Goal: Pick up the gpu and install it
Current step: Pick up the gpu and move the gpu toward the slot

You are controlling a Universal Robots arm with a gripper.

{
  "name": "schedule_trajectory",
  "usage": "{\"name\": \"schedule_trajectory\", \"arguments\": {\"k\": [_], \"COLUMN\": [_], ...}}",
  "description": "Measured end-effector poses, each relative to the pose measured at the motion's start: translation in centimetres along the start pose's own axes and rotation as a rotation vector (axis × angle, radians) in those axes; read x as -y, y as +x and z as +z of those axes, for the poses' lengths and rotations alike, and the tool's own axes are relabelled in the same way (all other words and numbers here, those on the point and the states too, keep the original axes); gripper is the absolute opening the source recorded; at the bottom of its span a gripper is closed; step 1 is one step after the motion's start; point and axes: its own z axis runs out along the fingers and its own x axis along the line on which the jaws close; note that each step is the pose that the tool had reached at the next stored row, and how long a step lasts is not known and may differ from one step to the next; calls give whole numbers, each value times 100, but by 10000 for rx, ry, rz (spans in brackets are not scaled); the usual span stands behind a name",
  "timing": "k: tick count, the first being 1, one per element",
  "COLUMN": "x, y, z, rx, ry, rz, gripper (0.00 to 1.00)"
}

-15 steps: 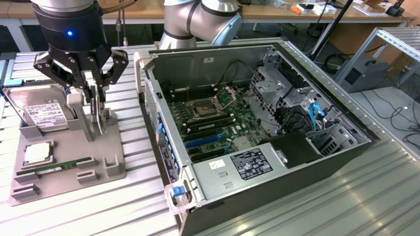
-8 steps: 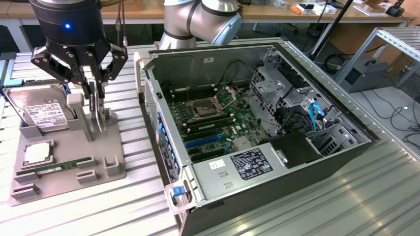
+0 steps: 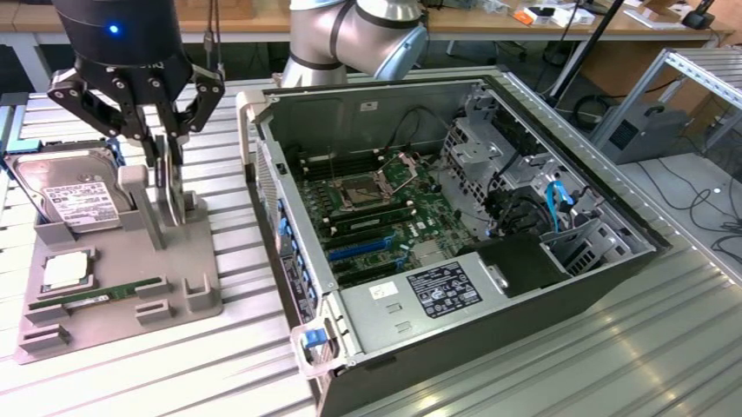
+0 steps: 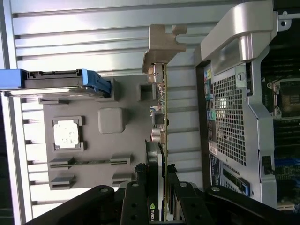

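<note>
Gpu [image 4: 164, 117] gripped, seemingly not yet lifted out.
The gripper [image 4: 157, 171] is closed on the gpu, a finger on each face, as it stands on edge in the gray holder [image 3: 174, 287]. Beyond, the open case [image 3: 273, 174] has no card fitted, so the install remains.

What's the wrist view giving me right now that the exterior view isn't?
Wrist view: the gpu edge-on, its silver bracket at the end away from the gripper, how that gripper clamps across card and cooler, and the case's rear grille. Exterior view: the open case's motherboard and the arm. Both: the grey holder with the gpu standing in it, the hard drive and the memory stick.
</note>
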Motion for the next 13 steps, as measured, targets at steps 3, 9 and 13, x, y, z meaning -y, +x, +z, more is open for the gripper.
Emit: {"name": "schedule_trajectory", "arguments": {"k": [3,9,13], "x": [-2,-4,-5], "y": [-1,-4,-5], "z": [-55,-133,-172], "rx": [0,-1,0], "ry": [-4,-8,-10], "rz": [1,1,1], "gripper": [27,27,27]}}
